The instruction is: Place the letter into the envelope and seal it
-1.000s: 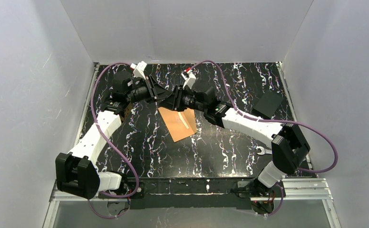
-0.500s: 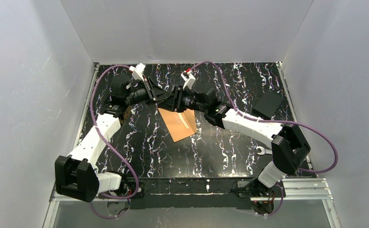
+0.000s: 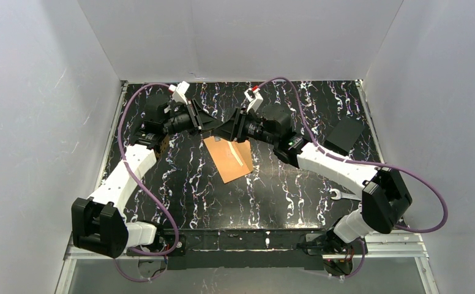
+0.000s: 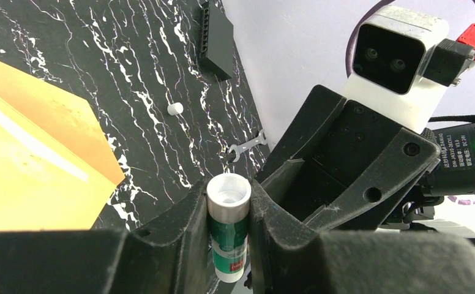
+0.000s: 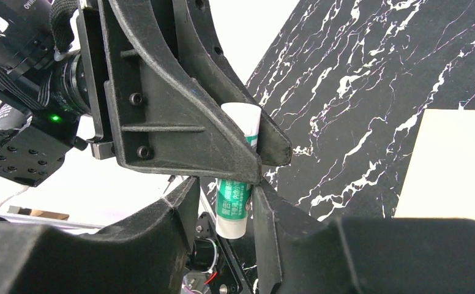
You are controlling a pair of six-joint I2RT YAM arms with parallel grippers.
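Observation:
The orange-brown envelope lies flat mid-table with its flap open and a pale strip across it; it also shows in the left wrist view. The letter is hidden as a separate sheet. Above the envelope's far edge the two grippers meet tip to tip. My left gripper is shut on a green-and-white glue stick, held upright. My right gripper stands open around that stick's lower end, with a gap on one side. In the top view, left gripper and right gripper hide the stick.
A black box sits at the far right and a small wrench lies near the right arm's elbow. A small white cap-like piece rests on the marbled table beyond the envelope. White walls close in the table on three sides.
The right gripper's jaws have spread apart around the glue stick, and the right arm has drawn back slightly to the right. The left gripper still holds the stick in the same spot.

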